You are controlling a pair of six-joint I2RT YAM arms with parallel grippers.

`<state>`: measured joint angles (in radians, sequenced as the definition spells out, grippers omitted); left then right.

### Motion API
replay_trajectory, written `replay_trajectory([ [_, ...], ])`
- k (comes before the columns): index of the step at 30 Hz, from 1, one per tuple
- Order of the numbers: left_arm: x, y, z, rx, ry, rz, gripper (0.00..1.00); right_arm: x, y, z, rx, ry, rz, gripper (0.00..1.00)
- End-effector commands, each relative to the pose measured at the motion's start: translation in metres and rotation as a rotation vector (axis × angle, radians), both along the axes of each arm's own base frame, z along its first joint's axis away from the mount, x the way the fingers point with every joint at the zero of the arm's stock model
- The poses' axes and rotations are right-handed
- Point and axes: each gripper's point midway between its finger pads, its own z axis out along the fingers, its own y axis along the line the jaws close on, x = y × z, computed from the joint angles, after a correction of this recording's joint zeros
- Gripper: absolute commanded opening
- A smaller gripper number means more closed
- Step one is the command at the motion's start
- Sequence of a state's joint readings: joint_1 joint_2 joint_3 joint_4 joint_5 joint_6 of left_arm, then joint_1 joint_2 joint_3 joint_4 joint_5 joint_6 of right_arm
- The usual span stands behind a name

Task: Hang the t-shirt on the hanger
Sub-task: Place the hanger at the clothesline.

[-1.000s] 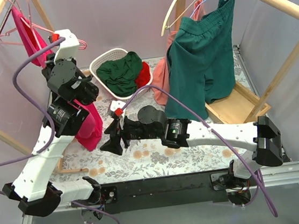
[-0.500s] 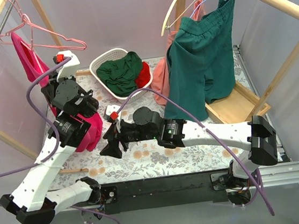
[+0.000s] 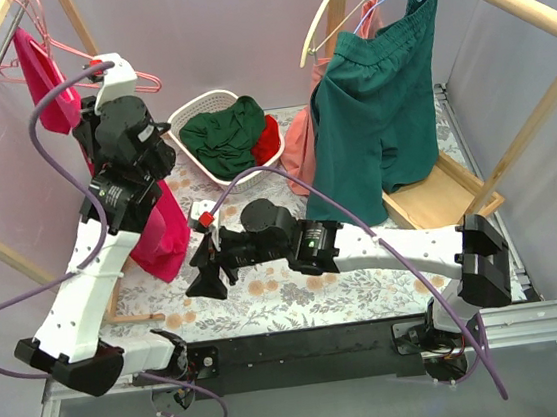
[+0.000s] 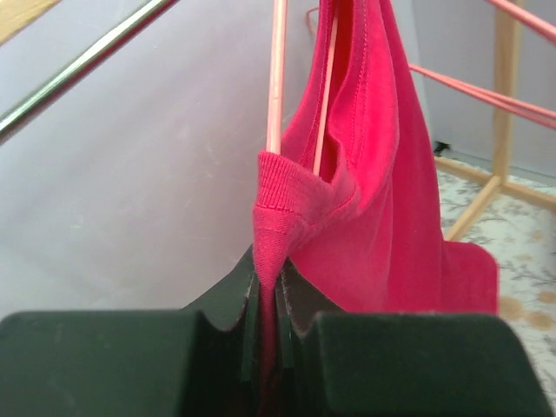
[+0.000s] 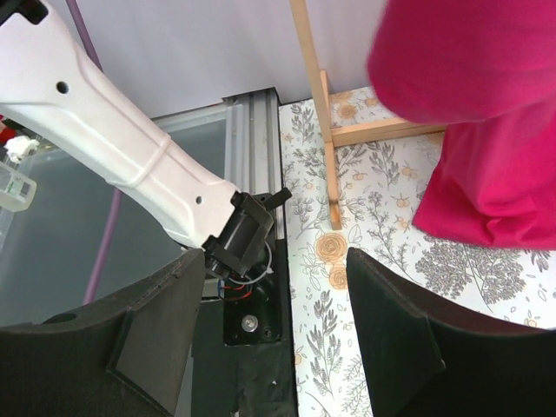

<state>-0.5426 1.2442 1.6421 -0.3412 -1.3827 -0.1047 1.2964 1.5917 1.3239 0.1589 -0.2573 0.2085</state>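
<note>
Left end effector (image 4: 268, 287): closed tight on a pinch of the t-shirt (image 4: 382, 174), right at the ribbed neck band. Fabric fills the slot between the pads, no gap.
- The rest of the shirt rises from the pinch and drapes to the right of frame in the left wrist view.
- Two thin legs of the pink wire hanger (image 4: 276, 78) run down from the top edge to the neck band just above the pinch. One clearly enters the opening. I cannot tell for the other.
- Metal rail (image 4: 78, 69) crosses the upper left, wooden post (image 4: 504, 87) at far right.

Top view: the shirt shows in two patches. One is at the upper left by the rail, the other in the left-centre of frame beside the left arm, over the floral desk (image 3: 298, 292). Whether the hem touches the desk, cannot tell.

Right end effector (image 3: 209, 274): spread wide, holding nothing, well above the desk at centre frame, just right of the shirt's lower patch.
- Right wrist view: the shirt fills the upper right corner, apart from both fingers.
- Left arm's white link (image 5: 104, 130) is at upper left, a wooden frame leg (image 5: 326, 148) at top centre.

Background:
- White basket (image 3: 187, 113) at top centre holds a dark green garment (image 3: 225, 134) and a red cloth (image 3: 268, 139).
- Green shorts (image 3: 380, 126) hang at upper right.
</note>
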Motion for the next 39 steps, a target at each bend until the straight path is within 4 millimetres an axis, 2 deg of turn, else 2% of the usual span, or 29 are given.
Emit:
replay_trajectory([
  [1, 0.015, -0.002, -0.005, -0.090, -0.022, -0.079, 0.00, -0.007, 0.005, 0.024, 0.045, -0.010, 0.045, 0.73],
  [4, 0.022, -0.003, -0.013, -0.139, -0.009, -0.112, 0.00, -0.009, 0.004, 0.023, 0.034, -0.012, 0.055, 0.73],
  [6, 0.024, 0.000, -0.009, -0.173, -0.029, -0.121, 0.00, -0.009, 0.003, 0.023, 0.031, -0.013, 0.058, 0.73],
  [12, 0.022, 0.012, -0.009, -0.278, -0.070, -0.094, 0.00, -0.010, 0.002, 0.017, 0.003, -0.012, 0.067, 0.73],
  [18, 0.018, 0.027, -0.022, -0.323, -0.069, -0.027, 0.00, -0.009, 0.001, 0.012, -0.018, -0.020, 0.061, 0.73],
  [25, 0.003, 0.038, -0.026, -0.372, -0.122, 0.037, 0.00, -0.008, 0.001, 0.003, -0.042, -0.024, 0.060, 0.73],
  [33, -0.024, 0.053, -0.018, -0.374, -0.243, 0.087, 0.00, -0.007, 0.002, -0.004, -0.057, -0.022, 0.062, 0.73],
  [39, -0.029, 0.056, -0.010, -0.364, -0.275, 0.089, 0.00, -0.008, 0.002, -0.006, -0.062, -0.021, 0.064, 0.73],
])
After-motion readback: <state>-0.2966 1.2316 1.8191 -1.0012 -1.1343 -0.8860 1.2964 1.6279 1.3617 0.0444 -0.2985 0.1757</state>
